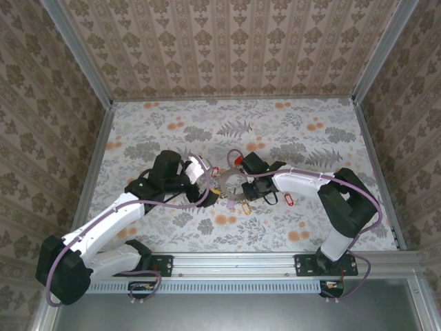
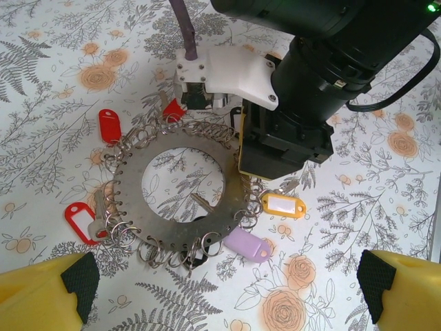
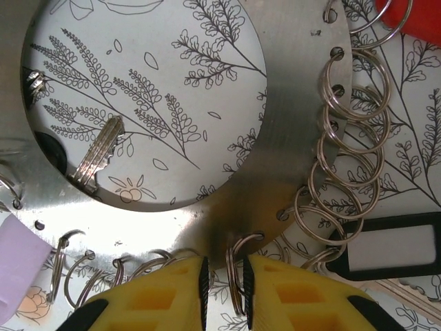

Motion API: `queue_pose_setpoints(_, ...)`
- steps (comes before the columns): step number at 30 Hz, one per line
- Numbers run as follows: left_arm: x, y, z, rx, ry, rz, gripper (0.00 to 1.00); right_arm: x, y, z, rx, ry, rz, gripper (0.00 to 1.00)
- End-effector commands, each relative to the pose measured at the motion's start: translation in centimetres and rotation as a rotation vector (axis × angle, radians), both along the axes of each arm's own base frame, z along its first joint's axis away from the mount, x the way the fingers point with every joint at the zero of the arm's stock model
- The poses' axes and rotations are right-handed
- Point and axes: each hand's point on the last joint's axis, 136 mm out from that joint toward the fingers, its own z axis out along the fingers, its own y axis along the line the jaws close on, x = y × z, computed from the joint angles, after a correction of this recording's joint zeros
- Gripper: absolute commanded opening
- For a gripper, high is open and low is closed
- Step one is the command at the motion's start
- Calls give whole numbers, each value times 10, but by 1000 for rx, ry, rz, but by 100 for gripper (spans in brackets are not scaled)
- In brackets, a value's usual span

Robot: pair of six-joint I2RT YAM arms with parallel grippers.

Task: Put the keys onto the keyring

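Observation:
The keyring is a wide flat grey metal ring lying on the flowered table, its rim lined with holes that carry several small split rings. Keys with red tags, a yellow tag and a purple tag hang off it. A bare key pokes into the ring's hole. My right gripper stands on the ring's rim, its jaws narrowed around one upright split ring. My left gripper hovers open to the left of the ring, touching nothing.
A black-framed tag lies beside the ring's rim. A loose red tag rests right of the cluster. Patterned walls enclose the table on three sides. The two arms meet closely at the ring.

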Motion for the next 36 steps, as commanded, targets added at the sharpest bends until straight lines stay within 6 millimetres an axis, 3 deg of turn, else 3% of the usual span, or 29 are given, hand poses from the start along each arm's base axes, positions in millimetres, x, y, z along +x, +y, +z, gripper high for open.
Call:
queue_pose_setpoints(1, 1, -5, 9, -15, -18, -15, 100, -9, -2, -11, -8, 39, -9, 22)
queue_pose_setpoints(9, 1, -6, 17, -47, -25, -5, 100, -6, -1, 4, 14, -10, 9, 10)
queue_pose_setpoints(14, -6, -9, 47, -174, -83, -34, 100, -4, 9, 34, 67, -86, 121, 2)
queue_pose_setpoints(18, -8, -9, 56, -176, -124, -66, 99, -6, 16, 66, 110, -174, 250, 0)
queue_pose_setpoints(19, -8, -8, 57, -173, -120, -78, 99, -9, 20, 76, 134, -201, 302, 0)
queue_pose_setpoints(21, -9, -10, 61, -185, -111, -103, 85, -21, 30, 90, 189, -239, 448, 0)
queue_pose_setpoints(22, -8, -12, 64, -201, -101, -118, 79, -29, 36, 106, 238, -281, 525, 0)
queue_pose_setpoints(26, -10, -13, 79, -249, -83, -200, 77, -56, 45, 142, 332, -426, 762, 0)
queue_pose_setpoints(31, -33, -21, 82, -270, -129, -416, 73, -76, 49, 182, 401, -502, 891, 0)
queue_pose_setpoints(36, -43, -35, 81, -304, -190, -503, 55, -96, 58, 211, 516, -522, 983, 0)
